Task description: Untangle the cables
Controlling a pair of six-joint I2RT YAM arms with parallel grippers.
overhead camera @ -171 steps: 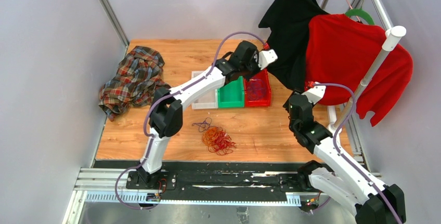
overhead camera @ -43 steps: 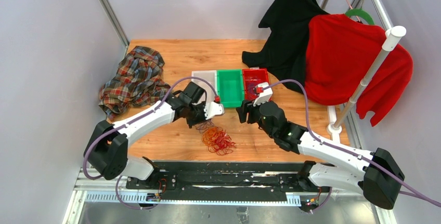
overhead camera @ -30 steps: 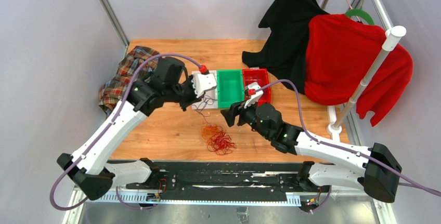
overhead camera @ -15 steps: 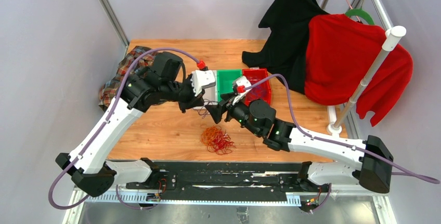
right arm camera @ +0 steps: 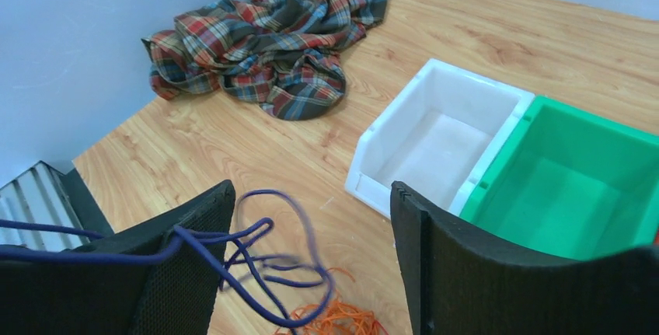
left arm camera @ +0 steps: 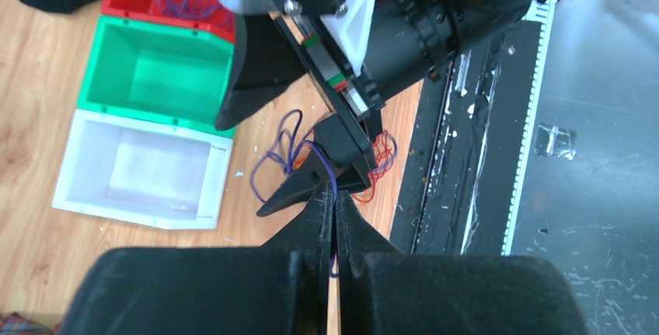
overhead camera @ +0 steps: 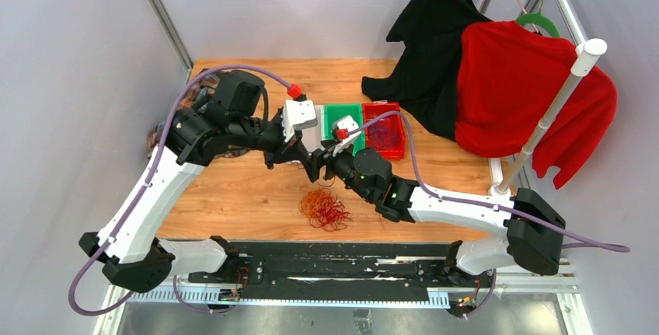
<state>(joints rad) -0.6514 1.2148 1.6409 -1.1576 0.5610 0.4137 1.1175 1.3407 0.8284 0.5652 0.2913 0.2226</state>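
Note:
A tangle of red and orange cables (overhead camera: 325, 209) lies on the wooden table near the front. My left gripper (overhead camera: 295, 158) is shut on a purple cable (left arm camera: 332, 182) and holds a bunch of purple strands (left arm camera: 281, 148) up off the table, above and left of the pile. My right gripper (overhead camera: 317, 165) is open right beside it. In the right wrist view the purple strands (right arm camera: 256, 261) hang between the right gripper's (right arm camera: 311, 261) wide-apart jaws, and one strand lies over its left finger (right arm camera: 183, 249). Orange cables (right arm camera: 342, 321) show below.
White bin (right arm camera: 435, 90), green bin (right arm camera: 579, 183) and red bin (overhead camera: 386, 131) stand in a row behind the grippers; the red one holds purple strands. A plaid shirt (right arm camera: 272, 40) lies at the back left. Black and red garments (overhead camera: 513, 78) hang on a rack at the right.
The left gripper took purple strands from the pile and lifted them toward the bins. The right arm swung left, bringing its open jaws around the hanging strands.

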